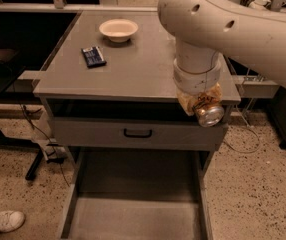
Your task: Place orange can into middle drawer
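Orange-gold with a shiny silver end, the small orange can [209,113] lies on its side in the air, just past the front right corner of the flat grey cabinet top [133,74]. The robot's two-finger gripper [202,104] is squeezed tight around it, so it cannot drop. I think it hangs out there because it has to go down low next. The wide grey metal middle drawer [133,219] is pulled out far below, a bit to the left of the can. I see nothing on its flat floor. The round white bowl [118,29] on the top looks empty too. A flat dark blue packet [93,57] lies near it. The grey drawer front with a black handle [137,133] is pushed in.
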`<state>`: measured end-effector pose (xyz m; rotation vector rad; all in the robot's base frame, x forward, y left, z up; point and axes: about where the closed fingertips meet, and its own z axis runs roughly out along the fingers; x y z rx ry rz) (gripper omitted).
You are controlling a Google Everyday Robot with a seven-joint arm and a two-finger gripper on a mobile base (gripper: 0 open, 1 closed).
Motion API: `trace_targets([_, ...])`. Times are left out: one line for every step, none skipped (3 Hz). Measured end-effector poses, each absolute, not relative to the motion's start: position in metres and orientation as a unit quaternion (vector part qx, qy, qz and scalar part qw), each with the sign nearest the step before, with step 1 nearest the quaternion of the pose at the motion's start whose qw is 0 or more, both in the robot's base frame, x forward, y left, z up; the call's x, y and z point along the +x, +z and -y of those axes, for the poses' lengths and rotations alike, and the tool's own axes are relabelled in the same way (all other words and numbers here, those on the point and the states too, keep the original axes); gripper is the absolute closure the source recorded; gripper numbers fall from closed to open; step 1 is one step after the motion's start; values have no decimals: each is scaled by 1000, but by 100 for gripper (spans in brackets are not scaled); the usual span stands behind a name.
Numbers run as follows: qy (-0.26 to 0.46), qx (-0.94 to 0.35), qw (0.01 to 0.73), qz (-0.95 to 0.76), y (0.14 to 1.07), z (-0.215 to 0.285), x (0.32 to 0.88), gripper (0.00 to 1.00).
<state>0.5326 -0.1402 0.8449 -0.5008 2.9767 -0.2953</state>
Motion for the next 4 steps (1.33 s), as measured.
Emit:
trace_targets([-97, -165, 54, -980, 845, 140, 532, 100])
trace_targets([-105, -165, 51, -979, 839, 143, 512, 100])
trace_targets([-90, -147, 33, -984, 813, 143, 471, 100])
trace_targets([-53, -150, -19, -987, 762, 123, 434, 100])
